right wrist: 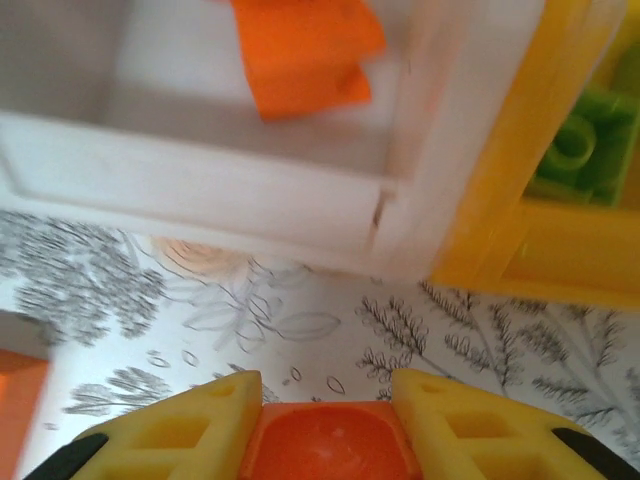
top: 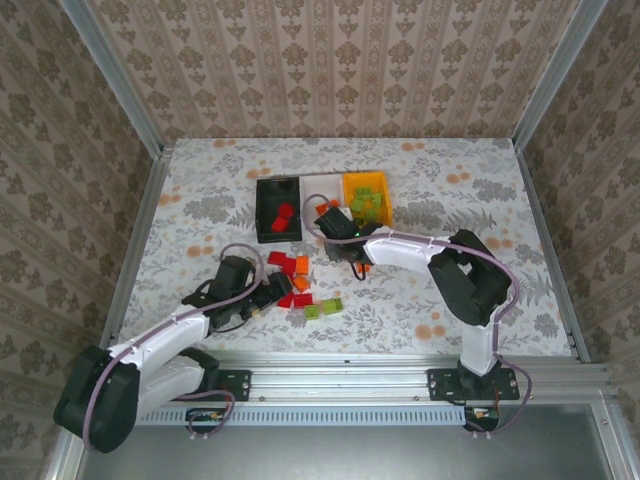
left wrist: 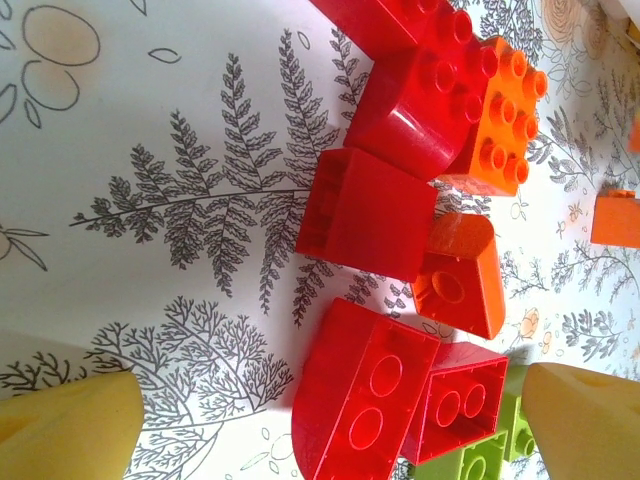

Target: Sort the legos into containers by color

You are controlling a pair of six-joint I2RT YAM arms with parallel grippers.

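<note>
Right wrist view is showing the right gripper [right wrist: 325, 395] clamping an orange brick [right wrist: 325, 447] just short of the white bin [right wrist: 200, 190]. Lifting it clear of that wall before releasing is looking wise; the left gripper [left wrist: 325, 425] is hanging apart over loose legos [left wrist: 370, 225].

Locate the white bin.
Top view, mid-table: white bin sits between the black bin on its left and the yellow bin on its right, partly hidden by the right arm.
</note>
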